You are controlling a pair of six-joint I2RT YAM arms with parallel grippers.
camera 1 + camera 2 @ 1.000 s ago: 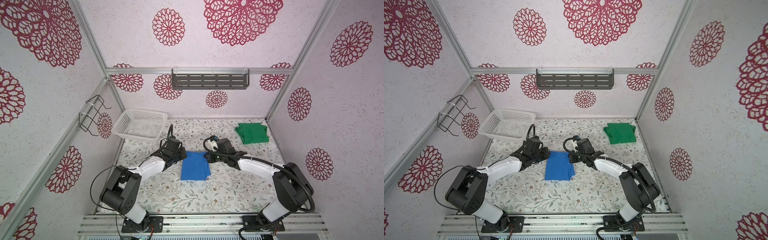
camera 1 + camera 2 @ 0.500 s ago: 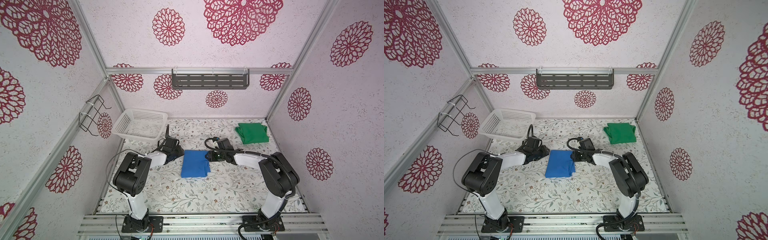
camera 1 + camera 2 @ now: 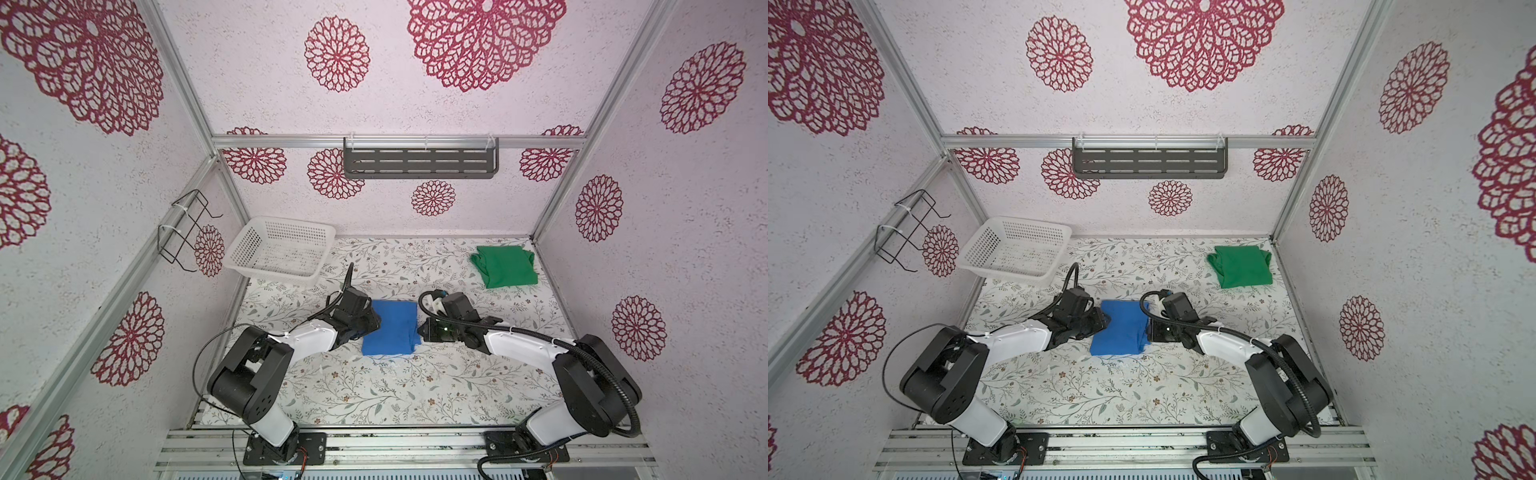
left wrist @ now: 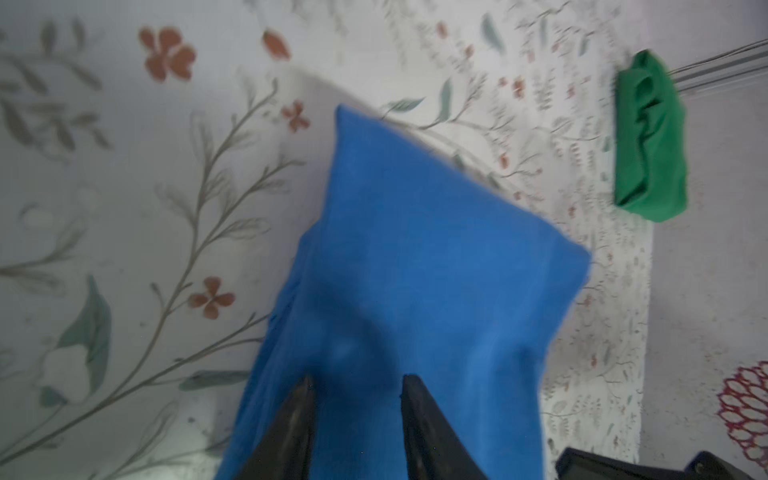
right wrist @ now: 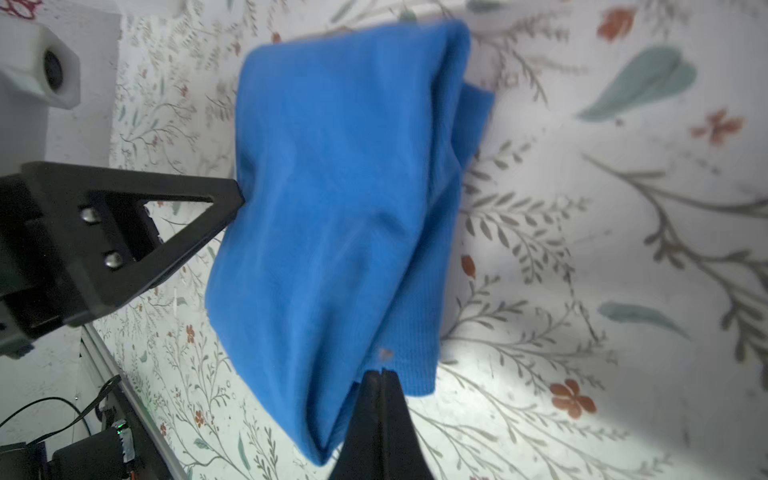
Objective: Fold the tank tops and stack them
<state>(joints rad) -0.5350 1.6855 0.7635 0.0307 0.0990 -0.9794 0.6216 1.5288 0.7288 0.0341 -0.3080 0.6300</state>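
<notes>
Blue tank top (image 3: 390,328), folded into a rectangle, is lying on the floral desk (image 3: 374,390) between both arms. Left gripper (image 4: 357,380) is resting at one side, its fingers standing narrowly apart over the cloth. Right gripper (image 5: 382,374) is pinching shut on the opposite hem. Green tank top (image 3: 505,266) is sitting folded in the far right corner, well apart from the white perforated basket (image 3: 249,253) at far left.

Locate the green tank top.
In both top views the green tank top lies folded at the far right corner, apart from the blue tank top.
</notes>
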